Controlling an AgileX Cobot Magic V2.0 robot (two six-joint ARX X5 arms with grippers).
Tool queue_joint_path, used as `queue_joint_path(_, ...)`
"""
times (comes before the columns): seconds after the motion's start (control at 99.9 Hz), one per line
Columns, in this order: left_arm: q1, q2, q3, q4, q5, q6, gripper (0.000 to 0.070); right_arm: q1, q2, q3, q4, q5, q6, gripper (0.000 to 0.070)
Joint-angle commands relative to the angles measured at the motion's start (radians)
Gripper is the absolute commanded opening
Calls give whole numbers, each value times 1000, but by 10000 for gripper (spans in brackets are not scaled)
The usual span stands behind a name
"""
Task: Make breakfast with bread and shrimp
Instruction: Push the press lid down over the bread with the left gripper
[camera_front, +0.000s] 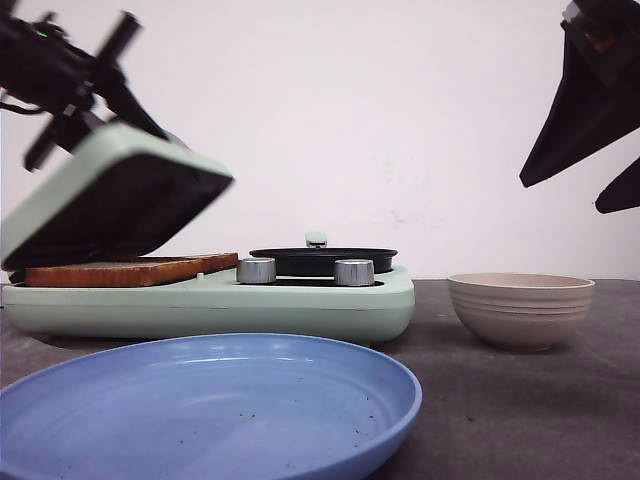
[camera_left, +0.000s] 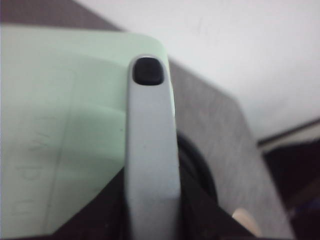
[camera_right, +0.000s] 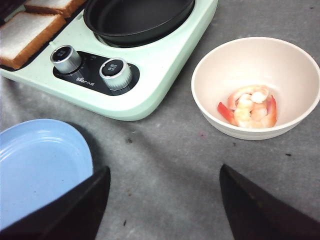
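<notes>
The cooker sits on the bench, its lid tilted partly open over the bread. In the right wrist view two slices lie side by side on the grill plate, white faces up, brown crusts showing. The left gripper is at the lid's top, at about 10 o'clock in the front view; its blurred arm hides the jaws, so I cannot tell its opening. The left wrist view shows mainly the lid and its grey handle. A black pan sits at 3 o'clock of the bread, behind two knobs. The right gripper hangs high with jaws spread wide, holding nothing. The bowl holds shrimp. A blue plate lies nearest the front camera.
</notes>
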Motion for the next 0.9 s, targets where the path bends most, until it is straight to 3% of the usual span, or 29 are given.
queue_joint_path(0.0, -14, 44, -21, -78, -81, 66, 6, 8, 5, 3, 10, 3, 12, 422)
queue_joint_path(0.17, -109, 48, -21, -116, -205, 142, 6, 8, 5, 3, 10, 3, 12, 422)
queue_joint_path(0.36, -158, 57, -21, -124, -266, 166, 6, 8, 5, 3, 10, 3, 12, 422)
queue_joint_path(0.771, -164, 57, -21, -159, -290, 204, 38, 8, 5, 3, 10, 3, 15, 422)
queue_joint_path(0.821, -164, 57, -21, -161, -290, 204, 80, 8, 5, 3, 10, 3, 17, 422)
queue_joint_path(0.891, -164, 57, -21, -159, -289, 203, 219, 8, 5, 3, 10, 3, 18, 422)
